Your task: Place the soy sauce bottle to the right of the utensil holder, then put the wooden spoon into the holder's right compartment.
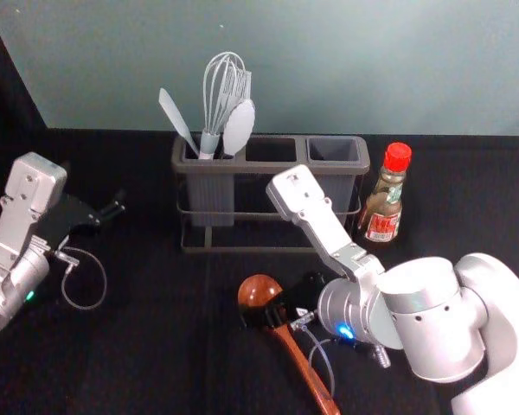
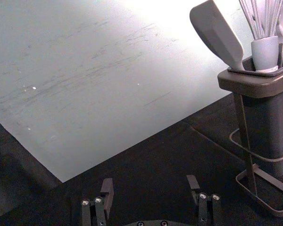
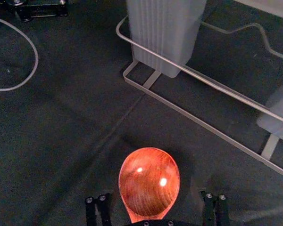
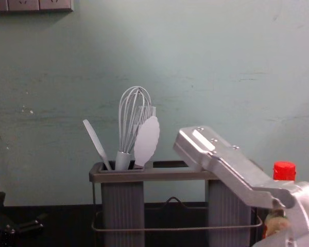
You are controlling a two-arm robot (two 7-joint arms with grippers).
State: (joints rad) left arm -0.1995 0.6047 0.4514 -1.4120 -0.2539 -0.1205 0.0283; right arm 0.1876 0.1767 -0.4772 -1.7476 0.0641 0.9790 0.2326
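The right gripper [image 1: 281, 303] is at work over the dark table surface [image 1: 147, 346], in front of the utensil holder [image 1: 268, 248], pointing down at the wooden spoon [image 1: 299, 356]. The right wrist view finds its fingers [image 3: 103, 212] standing wide apart, with the spoon's bowl [image 3: 149, 181] in the gap between them, a margin on either side of the bowl. The spoon lies on the table with its bowl toward the holder and its handle running back toward the near edge and the robot's right. The soy sauce bottle [image 1: 387, 206] stands upright, cap on, just beside the holder on its right; whether the two touch cannot be told. The holder's left compartment [image 1: 210, 197] contains a whisk [image 1: 216, 95] and other pale utensils, including a broad-headed one [image 1: 239, 127] that leans to the right. The right compartment [image 1: 333, 149] is located at the end nearest the bottle. In the chest view, the right arm [image 4: 237, 170] crosses in front of the holder's right end and part of the bottle. The left gripper [image 1: 111, 210] is parked over the table, left of the holder, its fingers [image 2: 107, 190] spread wide.
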